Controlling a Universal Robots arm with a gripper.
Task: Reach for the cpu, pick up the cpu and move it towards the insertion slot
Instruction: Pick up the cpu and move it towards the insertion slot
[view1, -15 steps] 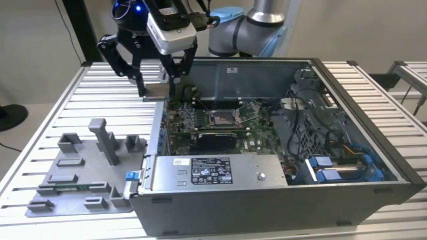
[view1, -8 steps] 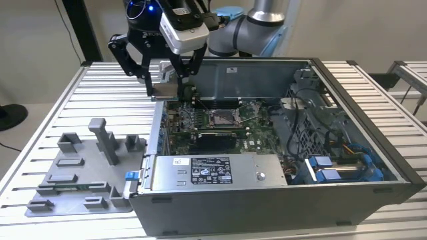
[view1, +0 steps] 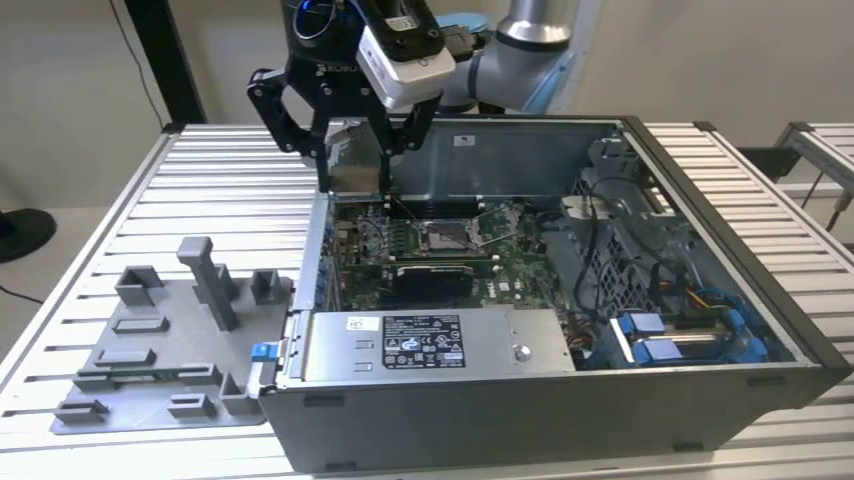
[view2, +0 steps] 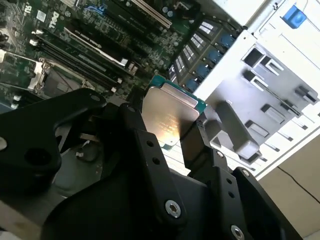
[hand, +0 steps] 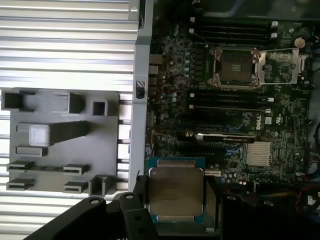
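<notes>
**Chip held above the open computer case**

Ribbed metal tabletop (view1: 747, 180) carries an open computer case (view1: 694, 300) and, on the exterior view's left of the case, a grey fixture plate (view1: 147, 360) with upright blocks. In the exterior view the gripper (view1: 358, 170) hangs over the case's rear corner, above the wall nearest the fixture plate, with a white camera box (view1: 407, 55) mounted on the arm over it. A thin plate, the cpu (view1: 351, 160), sits between the black fingers (view1: 287, 110). The insertion slot (view1: 445, 237) lies on the green motherboard (view1: 514, 270) inside the case, below the gripper and apart from it, its dark centre uncovered.

In the second wrist view the cpu (view2: 167, 117) shows its silvery face with a green rim, clamped between the black fingers (view2: 142, 145), which press on its two opposite edges. Memory slots (view2: 80, 52) and the socket frame (view2: 42, 75) lie beyond it inside the case, and the fixture plate (view2: 280, 95) lies outside the case wall.

In the first wrist view the cpu (hand: 175, 190) is gripped over the motherboard (hand: 220, 125) just inside the case wall (hand: 141, 100). The insertion slot (hand: 235, 67) stands well apart from the chip, with its metal frame swung open beside it. The fixture plate (hand: 60, 145) rests on the tabletop (hand: 65, 45) outside that wall.
</notes>
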